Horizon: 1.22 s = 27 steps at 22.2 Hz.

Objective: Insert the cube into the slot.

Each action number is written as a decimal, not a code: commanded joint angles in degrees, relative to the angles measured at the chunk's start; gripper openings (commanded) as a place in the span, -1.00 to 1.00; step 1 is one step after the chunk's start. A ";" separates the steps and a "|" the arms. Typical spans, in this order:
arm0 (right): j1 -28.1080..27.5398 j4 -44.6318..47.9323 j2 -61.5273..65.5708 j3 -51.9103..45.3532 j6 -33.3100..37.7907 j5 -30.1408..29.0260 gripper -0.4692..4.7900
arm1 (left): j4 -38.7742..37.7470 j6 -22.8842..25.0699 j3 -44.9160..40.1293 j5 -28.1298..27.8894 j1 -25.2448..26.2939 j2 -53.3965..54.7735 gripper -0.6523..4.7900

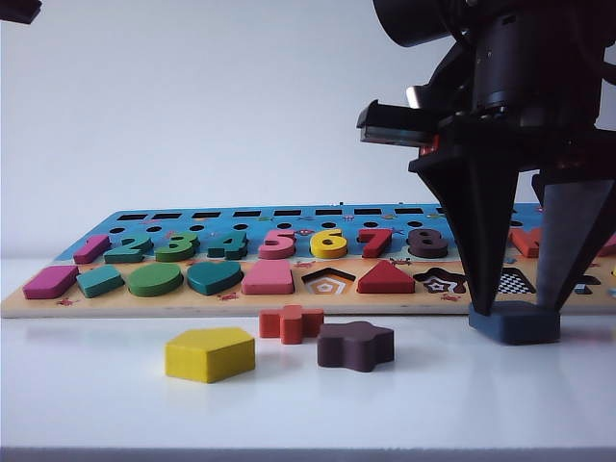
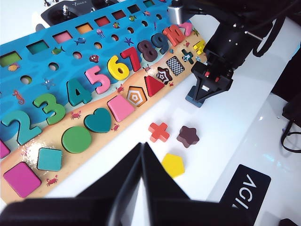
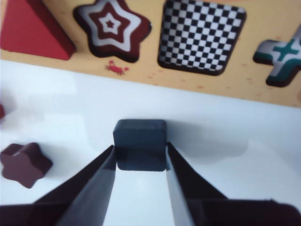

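So this looks like the grab step: the right pincer (image 3: pixel 140 153) is down at the white desk (image 1: pixel 96 404) with its two dark fingers on opposite side faces of the navy cube (image 3: pixel 140 144), one on each flank, and from the right wrist view they look to be touching or as good as touching it. I'd call it pinching the cube, though the block sits flat on the desk, so nothing is lifted yet. The checkerboard square slot (image 3: pixel 201 36) sits just beyond the pincer tips on the wooden puzzle board (image 1: pixel 231 306), slightly off to one side of the line the fingers point along, between the star cut-out (image 3: pixel 112 29) and the cross cut-out (image 3: pixel 278 55). My guess for the next move: firm up the squeeze, lift straight up enough to clear the board's edge, carry it forward and a touch sideways over the checkerboard, then lower it in. The cube lies on its broad face and being square has no real long axis; its edges look roughly parallel to the slot's, so I doubt much wrist twisting is needed. The left pincer (image 2: pixel 142 165) hangs well back from all this with its fingers pressed together, holding nothing, high up and well to the left of the yellow pentagon block (image 2: pixel 173 165).
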 commanded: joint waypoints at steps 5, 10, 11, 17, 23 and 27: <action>-0.07 1.40 -3.02 3.54 -0.68 2.14 -0.40 | 0.70 0.09 0.28 0.28 -0.02 0.09 -0.74; -1.03 1.38 -5.55 5.62 -2.10 3.23 -0.48 | 0.70 0.09 0.28 0.28 -0.02 0.09 -0.74; -1.14 1.36 -5.88 5.62 -2.29 3.78 -0.48 | 0.70 0.09 0.28 0.28 -0.02 0.09 -0.74; -3.98 1.22 -7.89 5.53 -4.90 6.86 -0.48 | 0.72 0.09 0.28 0.28 -0.04 0.09 -0.74; -7.26 1.68 -8.09 5.53 -6.80 7.08 -0.48 | 0.72 0.09 0.28 0.28 -0.04 0.09 -0.74; -8.94 2.47 -8.04 5.51 -7.41 6.75 -0.48 | 0.70 0.09 0.28 0.28 -0.04 0.09 -0.74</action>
